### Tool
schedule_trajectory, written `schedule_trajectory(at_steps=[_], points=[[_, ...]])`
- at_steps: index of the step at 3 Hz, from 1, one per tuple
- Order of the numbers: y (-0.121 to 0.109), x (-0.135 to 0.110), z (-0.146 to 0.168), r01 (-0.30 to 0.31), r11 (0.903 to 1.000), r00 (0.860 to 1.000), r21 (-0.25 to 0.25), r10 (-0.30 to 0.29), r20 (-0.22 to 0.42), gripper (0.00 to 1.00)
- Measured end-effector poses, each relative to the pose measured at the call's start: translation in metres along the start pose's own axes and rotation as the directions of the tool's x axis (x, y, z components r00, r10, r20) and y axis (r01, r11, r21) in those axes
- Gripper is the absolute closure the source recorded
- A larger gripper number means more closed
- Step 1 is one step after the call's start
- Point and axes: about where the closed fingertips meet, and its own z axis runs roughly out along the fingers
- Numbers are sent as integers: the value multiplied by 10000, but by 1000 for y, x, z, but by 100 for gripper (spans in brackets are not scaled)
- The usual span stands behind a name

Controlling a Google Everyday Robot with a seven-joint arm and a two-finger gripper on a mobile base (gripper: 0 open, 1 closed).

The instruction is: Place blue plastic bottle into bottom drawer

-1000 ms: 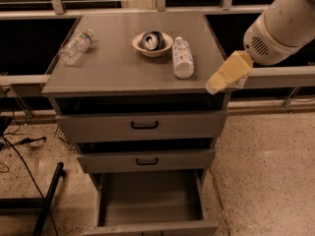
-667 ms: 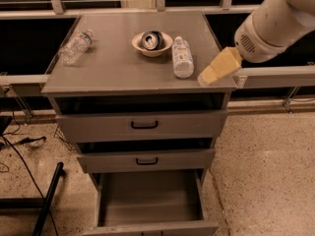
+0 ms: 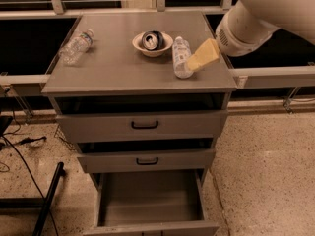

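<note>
Clear plastic, stout, with a white cap and pale label, the blue plastic bottle [image 3: 180, 53] is lying on the grey metal bench [image 3: 113, 73], just beside the white bowl [image 3: 152, 44] at its 3 o'clock. The tan wedge-shaped hand [image 3: 198, 59] is hovering at the bottle's 4 o'clock, overlapping its lower end. The bottom drawer [image 3: 147, 200] is standing open at 6 o'clock. I am judging that a sideways nudge risks sending the round bottle rolling into the bowl or off the front edge. The hand is apart; whether it is touching the bottle I cannot tell. The arm is running out of view at 1 o'clock.
</note>
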Motion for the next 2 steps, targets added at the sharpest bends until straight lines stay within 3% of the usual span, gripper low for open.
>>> schedule_trajectory(at_steps=[2], points=[[4,-26,43,-1335,9910,9910,-6,1335,7,0]])
